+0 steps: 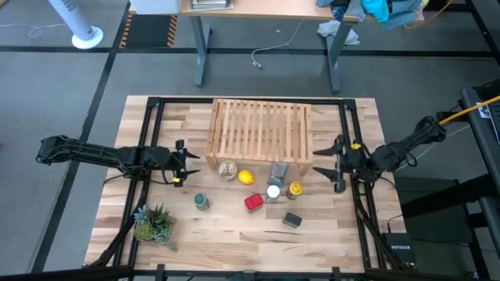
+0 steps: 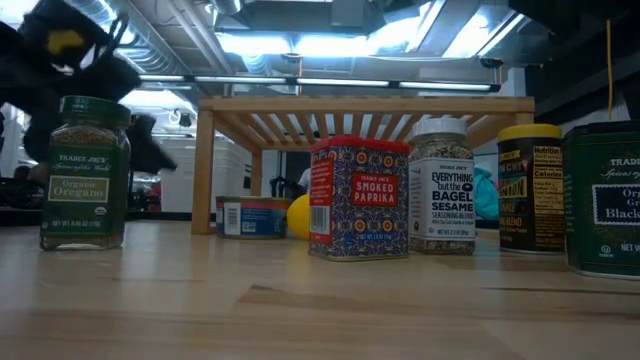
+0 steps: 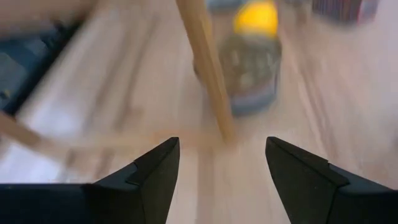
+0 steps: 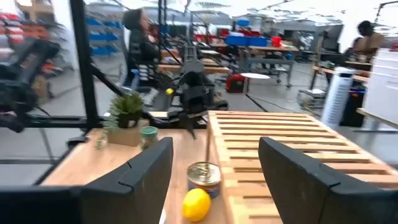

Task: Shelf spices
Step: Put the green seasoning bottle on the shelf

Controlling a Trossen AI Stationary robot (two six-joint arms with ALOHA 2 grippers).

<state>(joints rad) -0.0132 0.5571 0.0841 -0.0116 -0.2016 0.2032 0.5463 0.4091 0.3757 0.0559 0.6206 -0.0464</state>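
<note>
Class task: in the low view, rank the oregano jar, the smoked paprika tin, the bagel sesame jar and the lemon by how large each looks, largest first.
1. oregano jar
2. smoked paprika tin, close to the jar; it stands nearer the camera, so this order is unsure
3. bagel sesame jar
4. lemon, mostly hidden behind the tin

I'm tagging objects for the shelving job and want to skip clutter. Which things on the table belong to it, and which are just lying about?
Part of the job:
- shelf
- red tin
- dark grey tin
- green-lidded jar
- yellow-lidded jar
- white-lidded jar

Just lying about:
- silver round tin
- lemon
- blue packet
- potted plant
</note>
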